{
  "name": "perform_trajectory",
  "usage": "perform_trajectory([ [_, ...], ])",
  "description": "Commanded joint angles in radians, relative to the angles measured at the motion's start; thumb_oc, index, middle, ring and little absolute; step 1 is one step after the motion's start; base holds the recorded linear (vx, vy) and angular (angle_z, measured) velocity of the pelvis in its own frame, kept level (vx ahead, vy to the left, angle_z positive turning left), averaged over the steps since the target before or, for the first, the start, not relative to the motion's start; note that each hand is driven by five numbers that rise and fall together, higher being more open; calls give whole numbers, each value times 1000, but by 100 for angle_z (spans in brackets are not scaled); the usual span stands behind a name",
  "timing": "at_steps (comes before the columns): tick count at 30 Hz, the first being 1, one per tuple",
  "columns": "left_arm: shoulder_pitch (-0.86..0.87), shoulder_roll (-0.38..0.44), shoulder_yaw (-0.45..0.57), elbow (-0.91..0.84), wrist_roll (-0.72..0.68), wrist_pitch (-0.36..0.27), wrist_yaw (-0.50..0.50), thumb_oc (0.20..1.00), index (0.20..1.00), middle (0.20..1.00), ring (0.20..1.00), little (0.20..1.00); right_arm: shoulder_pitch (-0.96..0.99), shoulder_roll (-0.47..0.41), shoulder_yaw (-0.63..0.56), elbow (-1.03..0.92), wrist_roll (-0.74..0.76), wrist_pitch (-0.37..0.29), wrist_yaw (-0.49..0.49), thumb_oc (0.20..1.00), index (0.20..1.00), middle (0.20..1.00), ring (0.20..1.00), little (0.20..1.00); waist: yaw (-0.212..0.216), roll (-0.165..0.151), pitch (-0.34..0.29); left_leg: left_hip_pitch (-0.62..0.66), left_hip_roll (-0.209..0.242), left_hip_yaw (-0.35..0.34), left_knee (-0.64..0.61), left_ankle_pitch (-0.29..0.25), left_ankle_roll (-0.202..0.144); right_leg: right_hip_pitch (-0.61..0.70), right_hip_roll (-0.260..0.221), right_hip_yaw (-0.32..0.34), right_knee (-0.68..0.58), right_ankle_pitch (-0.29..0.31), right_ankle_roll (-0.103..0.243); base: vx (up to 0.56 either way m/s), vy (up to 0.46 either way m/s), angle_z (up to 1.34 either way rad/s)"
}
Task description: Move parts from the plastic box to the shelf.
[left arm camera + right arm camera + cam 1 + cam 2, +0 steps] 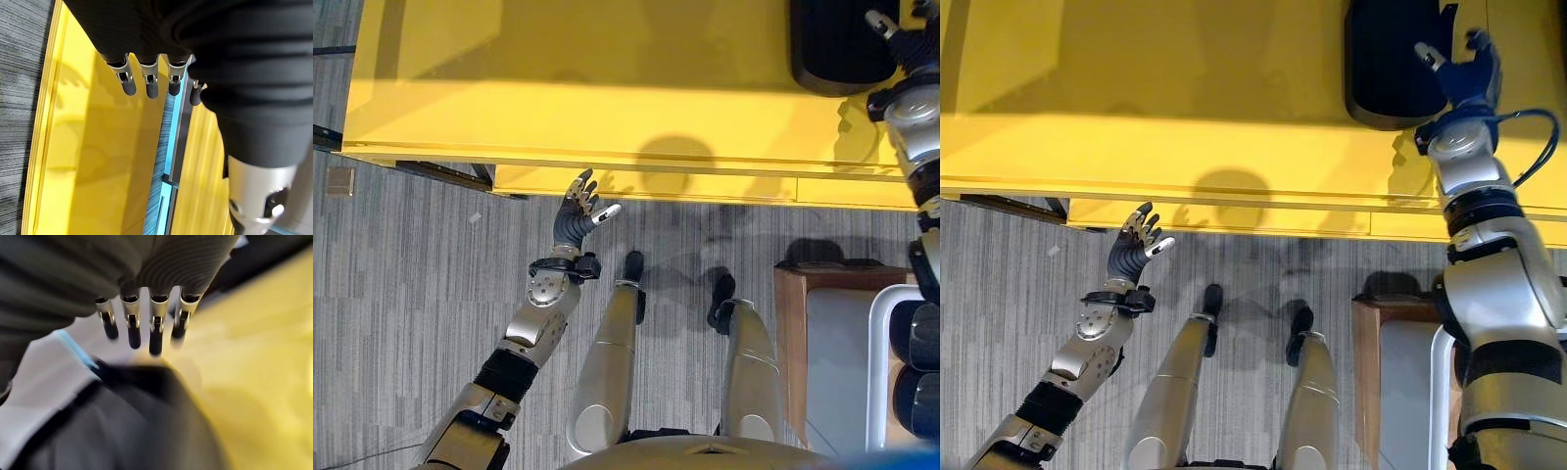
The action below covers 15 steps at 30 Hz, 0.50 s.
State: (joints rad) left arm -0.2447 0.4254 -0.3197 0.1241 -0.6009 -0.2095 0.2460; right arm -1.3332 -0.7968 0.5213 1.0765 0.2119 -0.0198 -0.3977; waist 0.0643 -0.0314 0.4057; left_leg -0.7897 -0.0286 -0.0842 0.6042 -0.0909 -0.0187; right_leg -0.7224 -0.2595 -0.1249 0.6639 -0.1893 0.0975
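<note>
A large black part (pixel 1391 59) lies on the yellow shelf (pixel 607 88) at its far right. My right hand (pixel 1464 73) is just to the right of the part, fingers straight and spread, open and holding nothing. In the right wrist view the fingers (pixel 155 333) hang straight above the dark part (pixel 146 421). At the lower right, the white plastic box (pixel 879 362) holds more black parts (pixel 922 338). My left hand (pixel 579 211) is raised at the shelf's front edge, open and empty. Its fingers (pixel 146 83) point toward the yellow shelf (pixel 98 147).
The plastic box rests on a brown wooden stand (pixel 791 323) at my right. Grey carpet (pixel 411 294) covers the floor in front of the shelf. A small tan square (pixel 339 181) lies on the carpet at the far left.
</note>
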Motion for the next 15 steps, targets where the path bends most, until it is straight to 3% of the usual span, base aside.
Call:
perform_trajectory([
  [1, 26, 8, 25, -18, 0, -66, -9, 1000, 1000, 1000, 1000, 1000, -30, -63, 29, -36, -28, -48, -31, 1000, 1000, 1000, 1000, 1000, -3, -9, -52, 32, 35, 8, -13, -64, -11, 22, 21, 11, -6, 24, -10, 0, 0, 0],
  [11, 44, 0, 56, -14, -1, -63, -8, 1000, 1000, 1000, 1000, 1000, 39, -150, -48, -364, -68, -75, -68, 1000, 1000, 1000, 1000, 1000, -24, -17, -58, 34, 41, 10, -15, -65, -15, 22, 22, 12, -2, 21, -12, 5, -5, -3],
  [15, 46, -12, 77, -13, 7, -60, 1, 1000, 1000, 1000, 1000, 1000, 140, -156, -171, -547, -111, -90, -112, 1000, 1000, 1000, 1000, 1000, -36, -13, -60, 37, 42, 10, -14, -68, -14, 23, 23, 13, 2, 17, -12, 0, 0, 0],
])
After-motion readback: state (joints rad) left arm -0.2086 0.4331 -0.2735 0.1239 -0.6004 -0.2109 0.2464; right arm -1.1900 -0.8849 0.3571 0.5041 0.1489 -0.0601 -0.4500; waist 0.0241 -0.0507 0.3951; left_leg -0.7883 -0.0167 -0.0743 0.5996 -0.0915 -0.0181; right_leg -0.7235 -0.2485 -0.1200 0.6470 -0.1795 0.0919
